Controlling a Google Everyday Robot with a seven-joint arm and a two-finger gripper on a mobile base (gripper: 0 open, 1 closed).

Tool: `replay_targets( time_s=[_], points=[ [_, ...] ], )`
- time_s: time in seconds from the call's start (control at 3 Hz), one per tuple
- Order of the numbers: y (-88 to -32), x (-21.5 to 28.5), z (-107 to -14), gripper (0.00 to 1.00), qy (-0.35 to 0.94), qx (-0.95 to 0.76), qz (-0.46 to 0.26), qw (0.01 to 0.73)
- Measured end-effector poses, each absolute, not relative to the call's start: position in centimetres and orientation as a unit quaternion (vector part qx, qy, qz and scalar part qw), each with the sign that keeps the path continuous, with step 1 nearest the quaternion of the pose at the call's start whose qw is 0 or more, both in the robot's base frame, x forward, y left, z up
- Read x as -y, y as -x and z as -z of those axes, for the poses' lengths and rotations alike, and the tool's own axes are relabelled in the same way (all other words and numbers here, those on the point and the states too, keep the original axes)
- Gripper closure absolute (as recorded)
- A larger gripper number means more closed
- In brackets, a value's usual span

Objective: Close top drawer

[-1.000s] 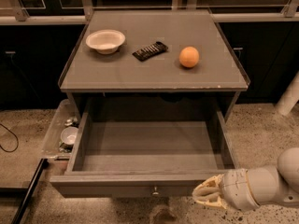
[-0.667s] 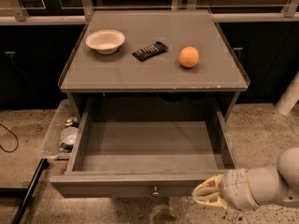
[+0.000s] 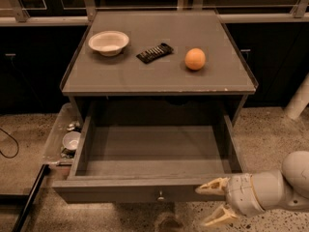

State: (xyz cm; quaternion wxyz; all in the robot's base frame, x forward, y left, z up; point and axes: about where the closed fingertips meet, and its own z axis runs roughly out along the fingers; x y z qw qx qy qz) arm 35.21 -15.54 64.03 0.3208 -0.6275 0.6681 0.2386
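The top drawer (image 3: 154, 156) of the grey cabinet is pulled fully out and holds nothing that I can see. Its long front panel (image 3: 120, 193) faces me, with a small round knob (image 3: 160, 195) at its centre. My gripper (image 3: 212, 203) is at the lower right, in front of the panel's right end and to the right of the knob. Its two pale fingers (image 3: 211, 187) are spread apart and hold nothing. The upper finger is close to the panel's top edge; whether it touches I cannot tell.
On the cabinet top (image 3: 120, 79) lie a white bowl (image 3: 108, 42), a dark bar-shaped object (image 3: 154, 52) and an orange (image 3: 195, 59). A clear plastic tray (image 3: 57, 138) with small dishes sits on the floor at the cabinet's left. A dark bar (image 3: 29, 199) lies at lower left.
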Motion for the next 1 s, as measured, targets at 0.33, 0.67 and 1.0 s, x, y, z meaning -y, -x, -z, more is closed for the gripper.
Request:
replay_targets(
  time_s=[0.33,0.67,1.0],
  points=[
    [-35.7,15.7,-63.7,0.15,0.626,-0.670,-0.238,0.320],
    [-40.1,16.5,-64.7,0.38,0.625,-0.667,-0.227,0.336],
    [-46.0,17.9,-66.1,0.61,0.632,-0.667,-0.194,0.344]
  ],
)
